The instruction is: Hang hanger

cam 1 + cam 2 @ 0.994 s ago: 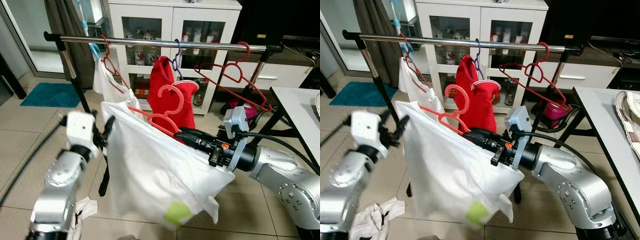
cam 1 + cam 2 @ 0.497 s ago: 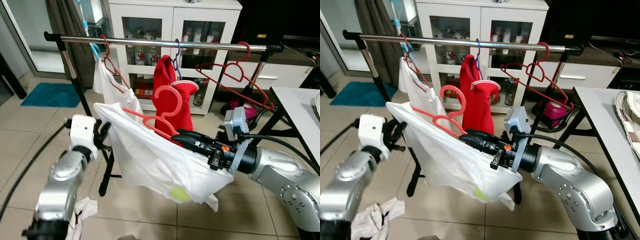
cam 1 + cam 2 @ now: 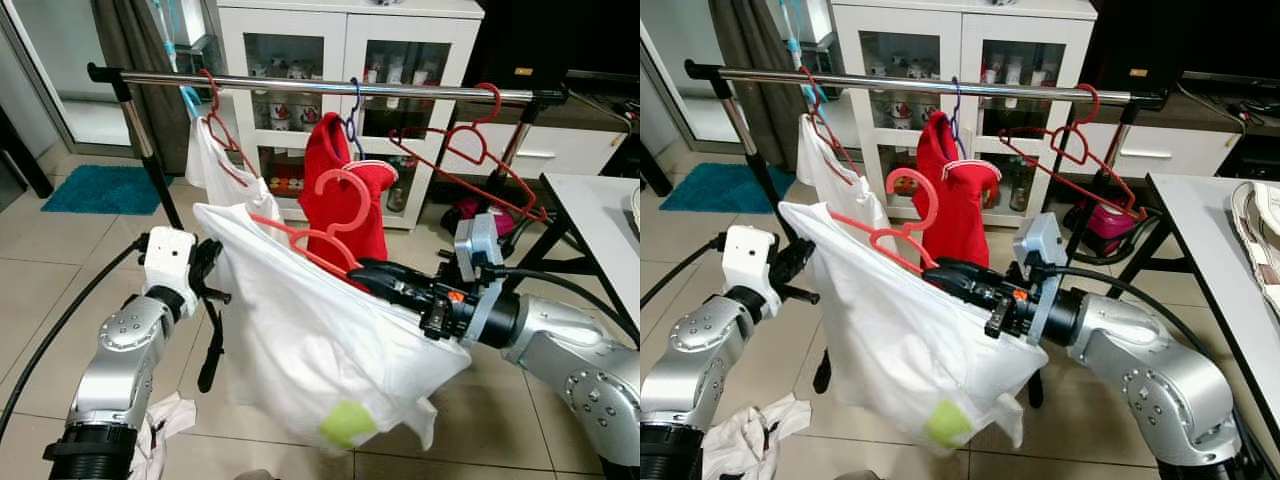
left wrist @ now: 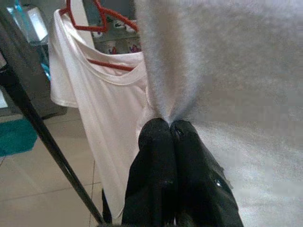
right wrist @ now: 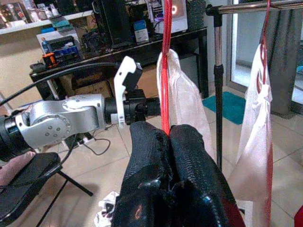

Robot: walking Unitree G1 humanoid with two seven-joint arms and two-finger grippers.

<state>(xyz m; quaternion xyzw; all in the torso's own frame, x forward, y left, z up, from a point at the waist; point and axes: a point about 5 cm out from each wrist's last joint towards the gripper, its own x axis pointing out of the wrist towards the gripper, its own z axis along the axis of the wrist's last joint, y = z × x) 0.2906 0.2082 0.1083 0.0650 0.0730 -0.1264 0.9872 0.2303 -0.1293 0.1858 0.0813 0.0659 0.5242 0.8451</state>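
Hanger (image 3: 322, 228): red, held in front of the rail and below it, not on it; hook up and curling toward the robot's right, long axis slanting from upper left down to lower right.
Shirt (image 3: 320, 345): white, draped on the hanger, hanging down with a green patch near its lower hem.
Right gripper (image 3: 372, 273): fingers closed on the hanger's right end, through the shirt's neck; the right wrist view shows the red wire pinched between the two pads (image 5: 189, 156).
Left gripper (image 3: 210, 262): fingers pressed together on a fold of the shirt's left edge, seen close in the left wrist view (image 4: 165, 127).
Rail (image 3: 330, 88): chrome bar across the back, carrying a white top (image 3: 215, 165) at its left end, a red top (image 3: 335, 170) at the middle and a bare red hanger (image 3: 470, 150) toward its right end.
Change: half a second ago the shirt was pulled flatter and higher; it now sags lower and fuller, and the left arm sits a little lower.
Views: the wrist views show each pinch close up; the eye views show the hanger's whole slant under the rail.
Floor (image 3: 60, 250): tiled, with crumpled cloth (image 3: 165, 420) by the left arm.
Counter (image 3: 600, 210): white, at the right edge.
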